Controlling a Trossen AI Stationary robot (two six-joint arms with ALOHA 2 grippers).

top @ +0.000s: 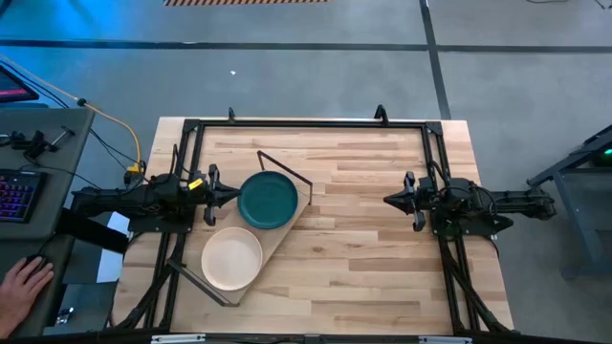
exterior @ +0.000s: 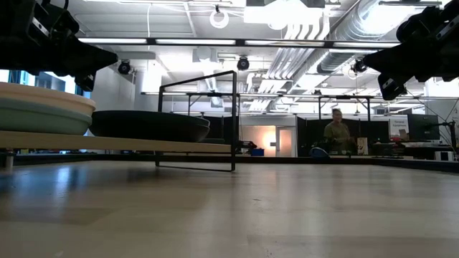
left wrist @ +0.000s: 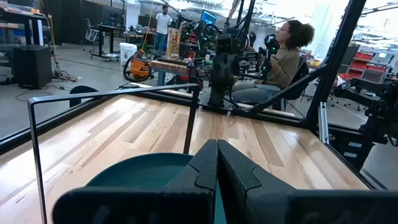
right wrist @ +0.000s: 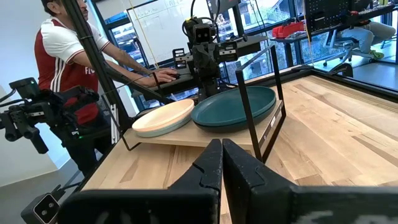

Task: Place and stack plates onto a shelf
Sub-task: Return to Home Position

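Standing by the butcher-block tabletop (top: 373, 258) right now. The long pale plywood shelf with thin black rod frames (top: 279, 236) lies at an angle on the left half of it. There are 2 piles on it. The dark teal round plate (top: 268, 200) tops the pile at the far end, and a darker rim under it looks like the black round plate (right wrist: 235, 126). The cream-white round plate (top: 231, 258) sits at the near end on the pale sage green round plate (exterior: 36, 119).

The left gripper (top: 233, 198) hangs just beside the teal plate's rim, raised above shelf level, with its fingers pressed together on nothing. The right gripper (top: 388, 200) is well apart over bare wood, also closed and empty.

1 upright black rod frame (right wrist: 245, 99) at the shelf's teal end stands between the right gripper and the plates.

Around the table, a person's hand (top: 23, 285) rests at the left desk near a backlit keyboard (top: 15, 196). A person in a red and white shirt (right wrist: 62, 53) stands there, and another person is seated (left wrist: 285, 59) beyond the far side.
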